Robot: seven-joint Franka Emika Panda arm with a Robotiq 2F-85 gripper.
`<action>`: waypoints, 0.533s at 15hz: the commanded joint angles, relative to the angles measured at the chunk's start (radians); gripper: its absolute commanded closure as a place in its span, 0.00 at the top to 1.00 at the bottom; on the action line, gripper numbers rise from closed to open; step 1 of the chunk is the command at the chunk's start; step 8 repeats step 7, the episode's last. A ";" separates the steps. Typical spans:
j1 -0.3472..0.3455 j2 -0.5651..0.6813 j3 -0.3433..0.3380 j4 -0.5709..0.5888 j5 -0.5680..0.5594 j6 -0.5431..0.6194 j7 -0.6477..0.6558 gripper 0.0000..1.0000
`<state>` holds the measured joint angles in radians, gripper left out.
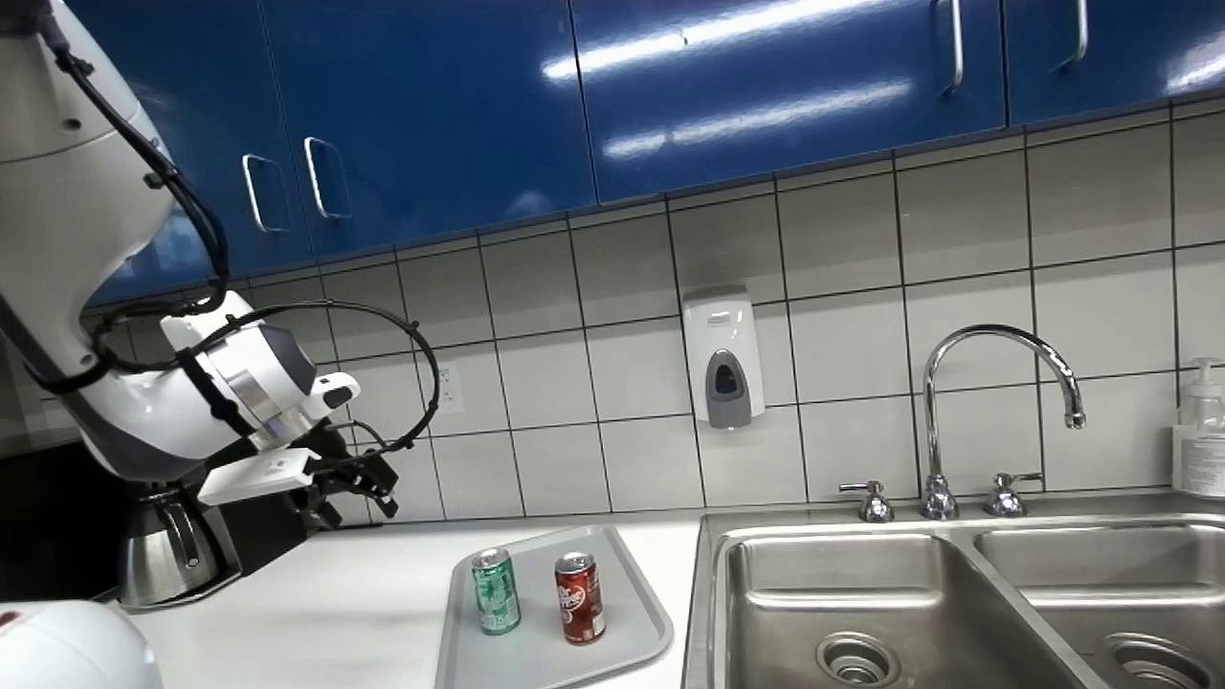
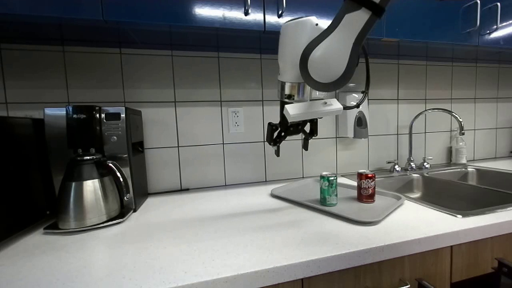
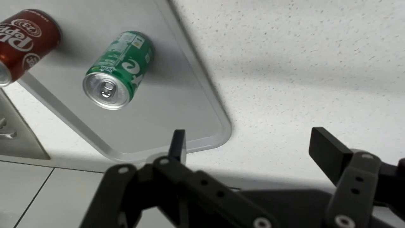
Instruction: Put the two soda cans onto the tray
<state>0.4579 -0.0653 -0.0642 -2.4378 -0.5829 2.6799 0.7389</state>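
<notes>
Green can and red can upright on the grey tray, not touching. Tray flat on white surface, near the sink. Claw hanging above, jaws spread wide, unclenched.

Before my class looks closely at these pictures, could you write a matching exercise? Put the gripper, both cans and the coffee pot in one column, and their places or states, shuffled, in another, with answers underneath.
Things
1. Gripper
2. Green can
3. Coffee pot
4. Red can

Places or states
A. On the tray, nearer the sink
B. Standing in the coffee maker
C. In the air, open, holding nothing
D. On the tray, farther from the sink

Pairs: 1-C; 2-D; 3-B; 4-A
</notes>
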 commanded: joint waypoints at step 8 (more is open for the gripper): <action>-0.146 -0.057 0.266 -0.027 0.022 -0.092 0.051 1.00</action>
